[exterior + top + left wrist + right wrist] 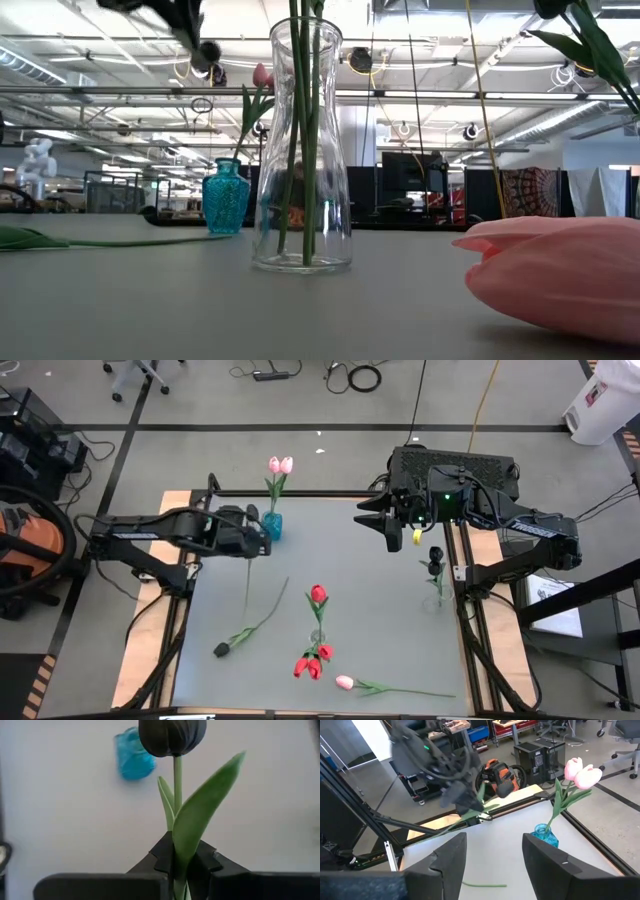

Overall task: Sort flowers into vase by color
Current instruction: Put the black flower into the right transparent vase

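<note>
My left gripper [262, 543] [176, 865] hovers beside the blue vase [272, 525], shut on a black tulip [172, 737]. The blue vase holds two pink tulips [280, 465]. My right gripper [390, 528] [495, 865] waits open near the table's far right. A clear vase [300, 150] at centre holds red tulips [314, 660]. Another black tulip [222, 650] and a pink tulip [345, 682] lie flat on the table. A third vase [435, 595] by the right edge holds black tulips. My left gripper pinches the black tulip's green stem [176, 827] between its two fingers, a little below the head, with the base of a leaf [200, 815] caught in as well. The head sticks out past the fingertips. The flower is lifted clear, and its long stem [247, 585] trails behind the gripper.
The lying pink tulip's head [560, 280] sits close to the low camera, its stem [410, 691] running toward the right edge. The lying black tulip's stem [270, 610] curves across the left-centre. Bare table lies between the blue vase and my right gripper.
</note>
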Controlling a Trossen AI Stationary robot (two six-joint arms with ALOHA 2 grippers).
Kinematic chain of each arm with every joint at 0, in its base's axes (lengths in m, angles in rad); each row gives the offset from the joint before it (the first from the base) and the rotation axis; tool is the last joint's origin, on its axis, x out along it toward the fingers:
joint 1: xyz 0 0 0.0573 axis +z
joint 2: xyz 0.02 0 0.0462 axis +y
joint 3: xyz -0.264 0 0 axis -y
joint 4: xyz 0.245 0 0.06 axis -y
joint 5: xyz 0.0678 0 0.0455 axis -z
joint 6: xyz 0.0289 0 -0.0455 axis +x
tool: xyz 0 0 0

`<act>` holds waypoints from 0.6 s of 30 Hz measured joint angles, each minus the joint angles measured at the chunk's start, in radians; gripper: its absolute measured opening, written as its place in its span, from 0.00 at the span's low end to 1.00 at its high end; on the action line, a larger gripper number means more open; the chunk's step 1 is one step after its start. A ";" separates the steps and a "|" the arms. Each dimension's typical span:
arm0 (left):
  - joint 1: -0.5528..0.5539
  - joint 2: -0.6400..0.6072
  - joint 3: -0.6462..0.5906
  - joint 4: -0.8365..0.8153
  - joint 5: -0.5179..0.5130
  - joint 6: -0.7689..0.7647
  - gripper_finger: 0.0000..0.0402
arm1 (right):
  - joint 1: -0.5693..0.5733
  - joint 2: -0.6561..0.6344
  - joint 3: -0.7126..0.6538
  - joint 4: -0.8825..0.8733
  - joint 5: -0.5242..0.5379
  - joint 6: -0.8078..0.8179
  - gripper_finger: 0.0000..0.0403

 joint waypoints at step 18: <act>-0.087 0.001 0.123 0.467 -0.171 0.793 0.09 | 0.000 0.000 0.000 0.005 0.000 0.000 0.46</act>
